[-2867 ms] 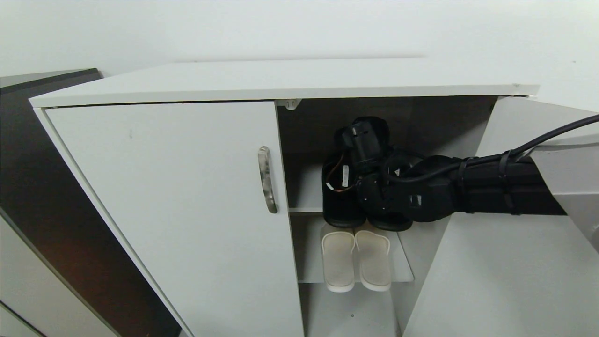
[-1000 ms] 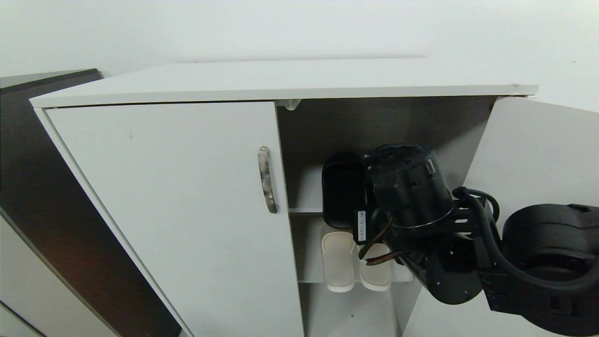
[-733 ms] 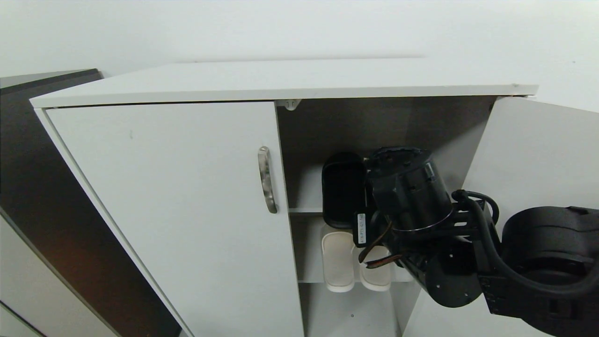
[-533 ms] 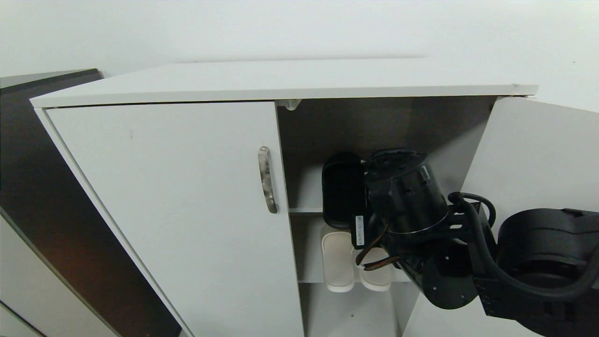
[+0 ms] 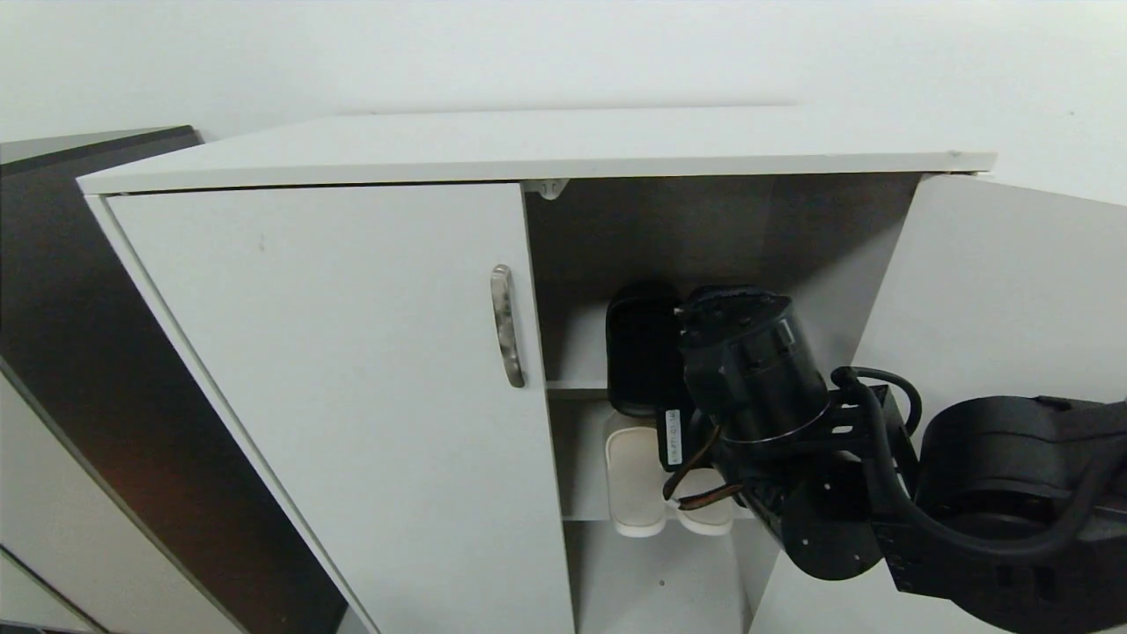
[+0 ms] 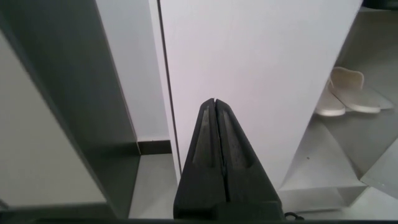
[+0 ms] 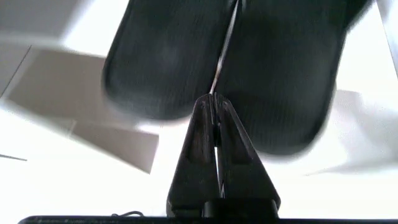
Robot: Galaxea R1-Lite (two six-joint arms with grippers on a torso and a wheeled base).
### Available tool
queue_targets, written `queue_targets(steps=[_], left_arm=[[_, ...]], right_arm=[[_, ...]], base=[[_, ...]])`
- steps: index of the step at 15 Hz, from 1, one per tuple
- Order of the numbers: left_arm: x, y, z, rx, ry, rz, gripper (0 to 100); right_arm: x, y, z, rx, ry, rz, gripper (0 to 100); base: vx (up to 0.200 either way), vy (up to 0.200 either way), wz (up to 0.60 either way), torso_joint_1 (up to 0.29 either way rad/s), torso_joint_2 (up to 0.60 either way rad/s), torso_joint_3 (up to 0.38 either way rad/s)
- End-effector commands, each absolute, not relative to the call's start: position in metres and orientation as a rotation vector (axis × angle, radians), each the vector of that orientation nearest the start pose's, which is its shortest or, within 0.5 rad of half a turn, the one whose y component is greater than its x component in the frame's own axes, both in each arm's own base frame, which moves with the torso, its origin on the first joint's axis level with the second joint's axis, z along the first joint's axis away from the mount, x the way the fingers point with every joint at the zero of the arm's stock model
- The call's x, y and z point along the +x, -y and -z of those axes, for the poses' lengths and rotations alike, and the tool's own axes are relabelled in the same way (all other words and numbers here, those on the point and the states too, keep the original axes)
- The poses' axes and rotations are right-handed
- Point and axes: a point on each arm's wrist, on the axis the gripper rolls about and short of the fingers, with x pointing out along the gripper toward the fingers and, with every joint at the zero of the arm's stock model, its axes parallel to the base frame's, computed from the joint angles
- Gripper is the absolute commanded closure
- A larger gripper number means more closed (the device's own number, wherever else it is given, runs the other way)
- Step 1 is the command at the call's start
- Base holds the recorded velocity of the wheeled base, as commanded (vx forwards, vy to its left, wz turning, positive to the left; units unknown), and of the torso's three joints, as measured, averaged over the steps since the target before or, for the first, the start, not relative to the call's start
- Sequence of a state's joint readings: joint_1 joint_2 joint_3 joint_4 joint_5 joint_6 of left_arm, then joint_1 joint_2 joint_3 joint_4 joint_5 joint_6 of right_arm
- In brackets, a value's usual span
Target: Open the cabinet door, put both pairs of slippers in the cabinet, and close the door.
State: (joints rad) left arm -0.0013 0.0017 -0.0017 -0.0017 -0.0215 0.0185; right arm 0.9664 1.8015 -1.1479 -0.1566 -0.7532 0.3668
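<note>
My right jaws are pressed together, holding nothing, just before the black slippers [image 5: 638,348] on the upper shelf [image 5: 577,385] at frame centre; white slippers [image 5: 636,480] lie below. My left jaws are closed and empty too. The open door [image 5: 995,291], frame right, looks stiff and light: I'd push near its free edge.

The shut left door [image 5: 352,370] blocks everything at nine o'clock of the opening. Inside, black slippers [image 5: 638,348] take the upper shelf, white slippers [image 5: 636,480] the next at six o'clock. The right arm [image 5: 757,379] crowds three o'clock; there is passage at twelve, above the black pair.
</note>
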Motion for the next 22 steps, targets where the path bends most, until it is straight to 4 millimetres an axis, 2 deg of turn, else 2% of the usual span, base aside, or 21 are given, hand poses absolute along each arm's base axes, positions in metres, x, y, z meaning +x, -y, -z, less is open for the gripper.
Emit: queue_targets(steps=[1,7,16,22], left_arm=[[-0.023,0.0,-0.076,0.018,0.002,0.023,100],[-0.023,0.0,-0.076,0.018,0.003,0.023,100],[-0.023,0.0,-0.076,0.018,0.003,0.023,100],[-0.023,0.0,-0.076,0.018,0.003,0.023,100]], right_arm=[[0.205,-0.27,-0.199,-0.018,-0.356,-0.147,100],[0.205,-0.27,-0.2,-0.006,-0.348,-0.145,100],[0.206,-0.265,-0.188,-0.028,-0.367,-0.134,100],[0.213,-0.258,-0.188,-0.017,-0.344,-0.113,100]], base=[[-0.2,0.0,0.0,0.002,0.0,0.007],[-0.2,0.0,0.0,0.002,0.0,0.002],[-0.2,0.0,0.0,0.002,0.0,0.003],[0.0,0.0,0.0,0.0,0.0,0.0]])
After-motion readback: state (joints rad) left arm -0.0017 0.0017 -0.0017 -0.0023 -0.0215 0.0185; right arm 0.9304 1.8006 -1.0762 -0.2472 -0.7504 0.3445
